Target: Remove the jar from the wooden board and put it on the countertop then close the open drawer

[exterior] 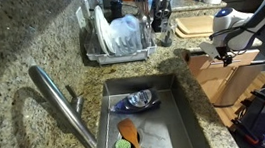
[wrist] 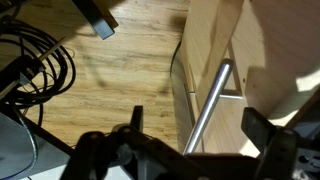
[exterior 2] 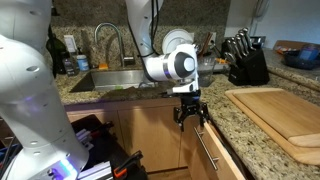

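My gripper [exterior 2: 190,113] is open and empty, below the countertop [exterior 2: 235,125] edge and just in front of the drawer [exterior 2: 213,152]. In the wrist view my fingers [wrist: 197,125] straddle the drawer's steel bar handle [wrist: 212,98] without gripping it. The pale drawer front also shows in an exterior view [exterior: 216,74]; its inside is hidden. The wooden board [exterior 2: 280,112] lies bare on the counter, as also seen in an exterior view [exterior: 202,22]. A small greyish jar [exterior: 165,32] seems to stand on the countertop between the dish rack and the board.
The steel sink [exterior: 177,109] holds a wooden spoon and a dark blue item, with the faucet [exterior: 60,102] beside it. A dish rack [exterior: 119,40] and a knife block [exterior 2: 245,62] stand on the counter. Cables lie on the wooden floor.
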{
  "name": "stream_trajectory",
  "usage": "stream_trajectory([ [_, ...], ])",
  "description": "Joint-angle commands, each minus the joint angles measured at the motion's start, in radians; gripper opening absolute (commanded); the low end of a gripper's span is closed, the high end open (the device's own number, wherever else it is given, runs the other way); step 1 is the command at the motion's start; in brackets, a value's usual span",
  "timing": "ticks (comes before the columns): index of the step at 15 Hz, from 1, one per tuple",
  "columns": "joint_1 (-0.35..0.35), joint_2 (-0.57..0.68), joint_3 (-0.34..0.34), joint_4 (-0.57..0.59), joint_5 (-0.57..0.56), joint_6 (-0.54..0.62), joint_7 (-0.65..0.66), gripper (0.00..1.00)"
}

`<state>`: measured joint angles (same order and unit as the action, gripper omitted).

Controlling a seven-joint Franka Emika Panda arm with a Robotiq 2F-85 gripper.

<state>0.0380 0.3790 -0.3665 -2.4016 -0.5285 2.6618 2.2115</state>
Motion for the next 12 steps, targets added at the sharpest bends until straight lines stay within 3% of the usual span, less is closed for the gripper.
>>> stream_trajectory([
  [1, 0.014, 0.017, -0.006, 0.011, 0.012, -0.007, -0.007, 1.0],
  [3, 0.024, 0.045, -0.006, 0.035, 0.014, -0.02, -0.005, 1.0],
  [5, 0.059, 0.095, -0.043, 0.08, -0.011, -0.009, 0.11, 1.0],
  [8, 0.056, 0.179, -0.049, 0.157, 0.028, -0.007, 0.22, 1.0],
  [12, 0.042, 0.234, -0.04, 0.227, 0.098, -0.071, 0.271, 1.0],
])
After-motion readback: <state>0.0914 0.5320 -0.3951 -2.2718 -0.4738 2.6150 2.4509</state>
